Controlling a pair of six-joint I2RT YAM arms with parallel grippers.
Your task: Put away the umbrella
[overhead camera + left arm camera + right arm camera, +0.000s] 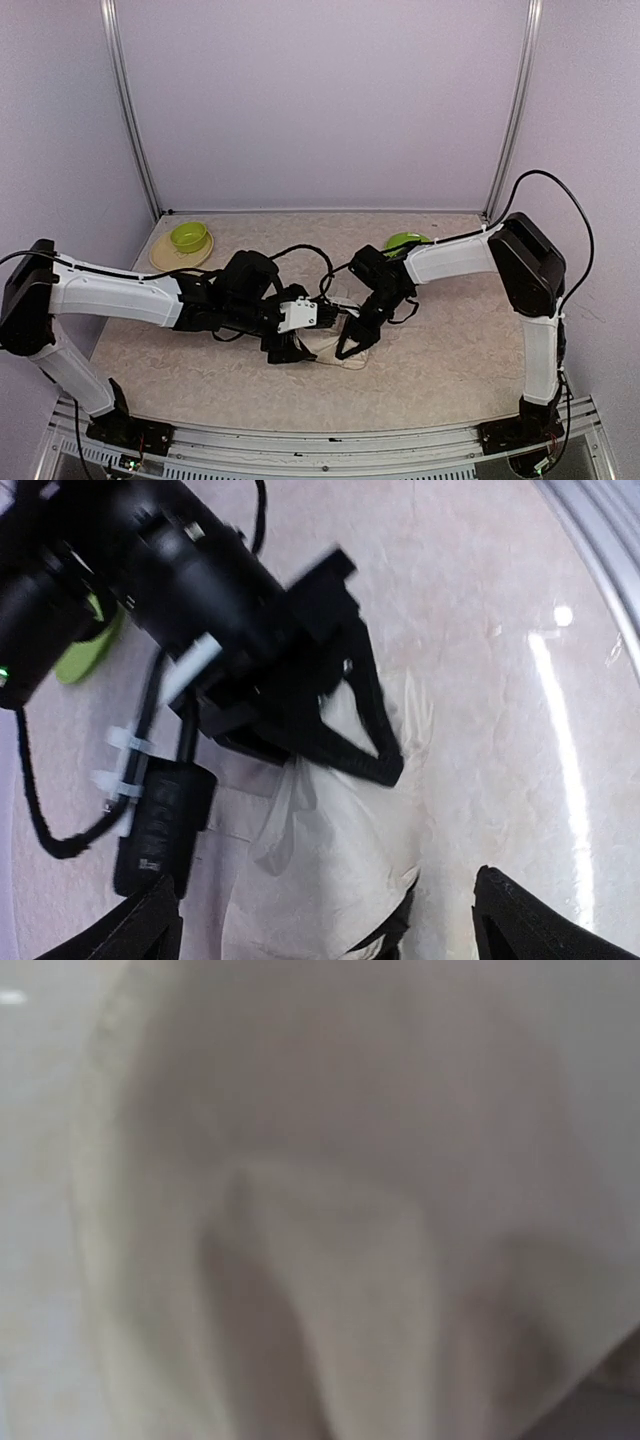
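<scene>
The umbrella (330, 855) lies as a rumpled bundle of cream fabric on the counter (450, 365), near its middle and a little toward the near edge, between the two arms. A sliver of black shows at the lower end of the bundle in the left wrist view; its shaft and handle cannot be made out in any view. The left gripper (290, 350) reaches in from the left, low over the counter, with its jaws spread wide: its two dark fingers (140, 930) stand in the bottom corners of its own camera view, on either side of the fabric and apart from it. The right gripper (385, 768) comes in from the right and angles down onto the bundle, its jaws drawn narrow, the tips meeting on a fold of the cream cloth. The right wrist view is filled with blurred cream fabric pressed close to the lens. At the far left of the counter a green bowl (188, 236) sits on a tan plate (163, 258), and a second green dish (405, 240) shows just behind the right arm, both well apart from the umbrella.
</scene>
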